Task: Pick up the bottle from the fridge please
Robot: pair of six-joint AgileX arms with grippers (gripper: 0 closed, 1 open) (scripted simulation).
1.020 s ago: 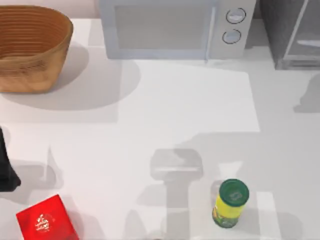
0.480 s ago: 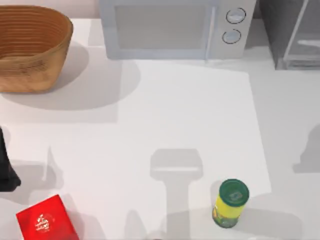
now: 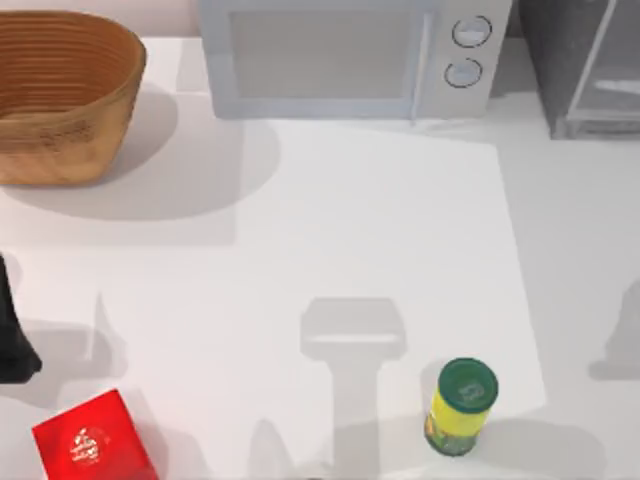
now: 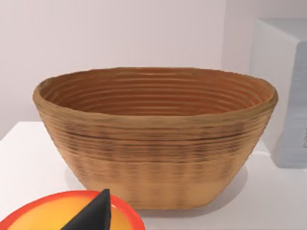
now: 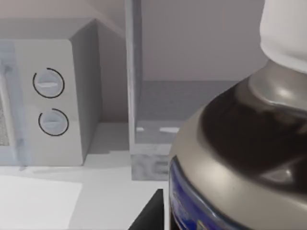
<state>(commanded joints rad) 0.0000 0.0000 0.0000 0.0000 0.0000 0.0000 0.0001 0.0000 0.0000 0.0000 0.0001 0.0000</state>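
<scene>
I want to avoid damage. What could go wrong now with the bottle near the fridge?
1. The bottle sits close in the right wrist view, fridge door edge and microwave behind it; a sideways swing might hit them.
2. Its hold cannot be seen, so it could slip.
3. The yellow jar stands upright on the table; a low path might topple it.

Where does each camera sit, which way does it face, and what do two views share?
Top view: above the table, looking down on basket, microwave and fridge, with arm shadows.
Left wrist view: low, facing the basket's side; a dark tip, maybe the arm's own.
Right wrist view: low, close behind the bottle, facing microwave and fridge; another dark tip.
Shared: top and left wrist views show the basket.
</scene>
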